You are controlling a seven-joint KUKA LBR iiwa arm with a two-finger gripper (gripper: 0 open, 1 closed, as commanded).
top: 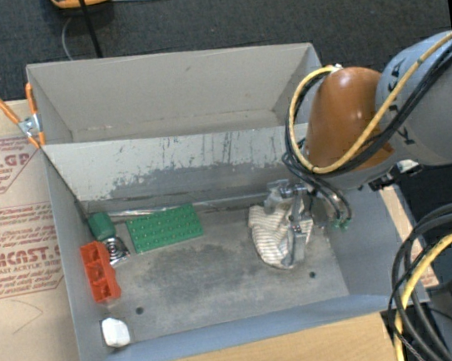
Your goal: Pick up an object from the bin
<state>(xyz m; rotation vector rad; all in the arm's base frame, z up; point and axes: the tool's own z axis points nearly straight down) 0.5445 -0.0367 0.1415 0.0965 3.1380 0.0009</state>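
Note:
My gripper (296,222) is low in the right part of the bin, pressed against the right side of a crumpled whitish cloth bundle (270,238). The bundle lies on the bin floor and overlaps the gripper's lower end. How the two meet is hidden by the gripper body.
Along the left side lie a flat green studded plate (164,227), a green cylinder (101,227), a small metal spring (117,250), a red-orange block (99,272) and a small white piece (115,332). The arm with its orange cover and cables hangs over the bin's right rim.

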